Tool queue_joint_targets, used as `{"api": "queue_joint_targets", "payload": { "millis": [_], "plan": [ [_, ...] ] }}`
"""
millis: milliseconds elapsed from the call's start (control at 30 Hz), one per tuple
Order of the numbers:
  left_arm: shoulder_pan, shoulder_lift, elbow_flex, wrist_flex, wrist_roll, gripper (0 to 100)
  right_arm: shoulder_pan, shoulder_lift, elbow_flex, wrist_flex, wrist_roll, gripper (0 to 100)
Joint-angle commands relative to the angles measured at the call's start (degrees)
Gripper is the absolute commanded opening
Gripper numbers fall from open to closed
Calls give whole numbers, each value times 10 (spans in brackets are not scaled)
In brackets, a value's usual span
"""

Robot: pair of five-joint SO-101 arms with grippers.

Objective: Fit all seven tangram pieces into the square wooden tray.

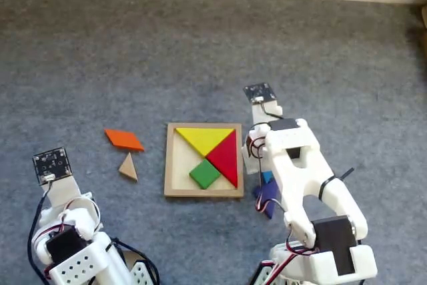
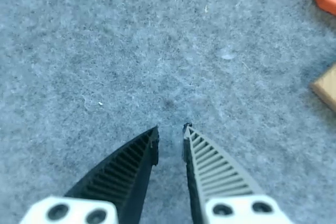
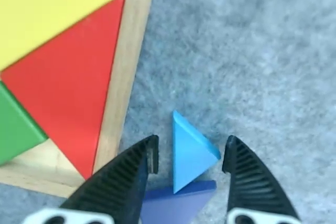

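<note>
Right gripper (image 3: 191, 153) jaws spread, straddling light blue triangle (image 3: 188, 148) just beside wooden tray (image 3: 128, 77). Risk: slanted edges squirt out on closing, touching dark blue piece (image 3: 176, 203) dragged along. Left gripper (image 2: 170, 135) slightly parted, empty.

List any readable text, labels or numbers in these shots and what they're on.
No readable text anywhere.
tray, yellow triangle, red triangle, green square: no print.
left arm's circuit board and right arm's circuit board: tiny marks, too small to read.
</note>
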Motion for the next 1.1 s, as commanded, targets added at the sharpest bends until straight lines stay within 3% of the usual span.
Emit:
{"api": "queue_joint_targets", "payload": {
  "millis": [0,400,633,1067],
  "plan": [
    [-9,-22,11,2,3,91,5,1,-34,-7,8,198],
    [-9,-23,11,2,3,91,7,69,-58,-4,8,197],
    [-9,-23,11,2,3,91,7,69,-59,-4,8,84],
    [-10,-23,11,2,3,91,6,30,-83,33,9,48]
  ]
}}
